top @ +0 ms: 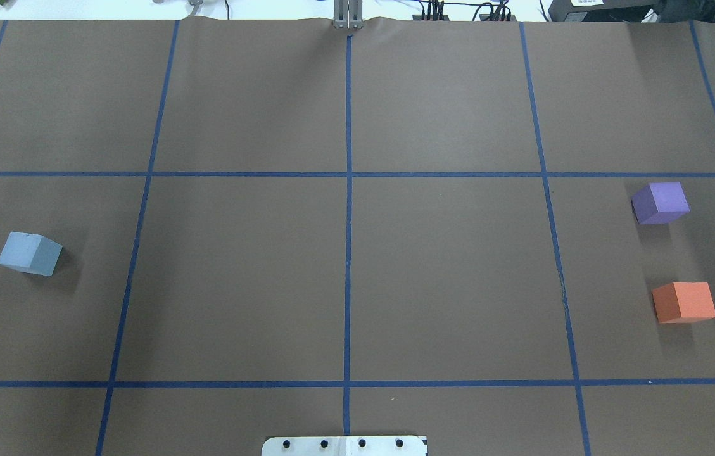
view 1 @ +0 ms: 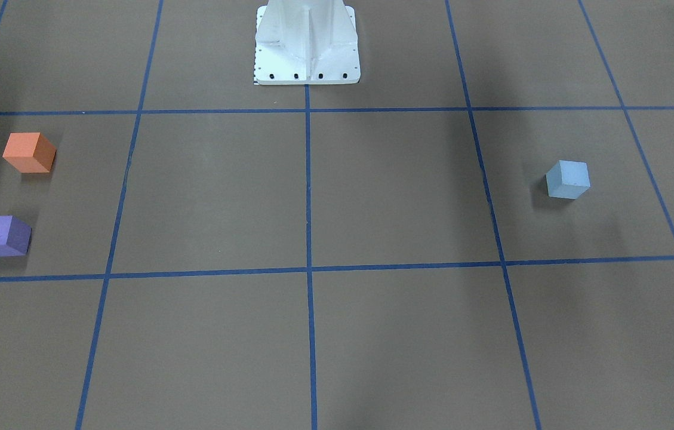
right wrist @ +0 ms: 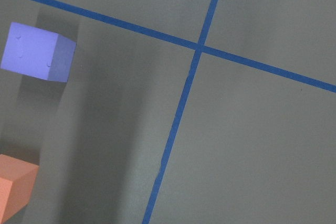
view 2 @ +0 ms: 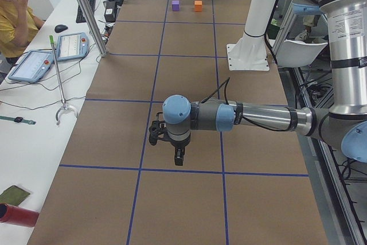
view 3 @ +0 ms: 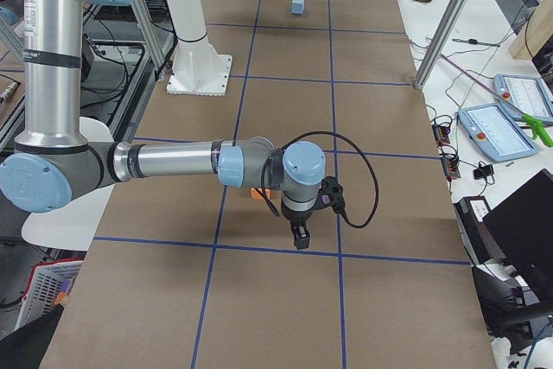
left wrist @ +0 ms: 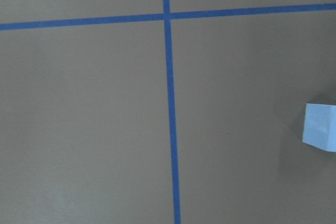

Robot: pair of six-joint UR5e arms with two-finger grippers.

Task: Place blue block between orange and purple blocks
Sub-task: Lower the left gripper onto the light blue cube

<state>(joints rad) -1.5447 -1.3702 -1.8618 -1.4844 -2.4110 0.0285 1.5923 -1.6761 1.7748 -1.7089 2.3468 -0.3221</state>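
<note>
Brown taped table [top: 446,272]: blue block [top: 30,253] is spotted at 9 o'clock; the spread of left gripper [view 2: 179,158] and right gripper [view 3: 300,237] cannot be told.

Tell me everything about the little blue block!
The blue block is a pale blue cube, matte, maybe foam. It rests flat on the brown table, turned askew to the blue tape lines, alone on the robot's left side. Only the table touches it.
</note>
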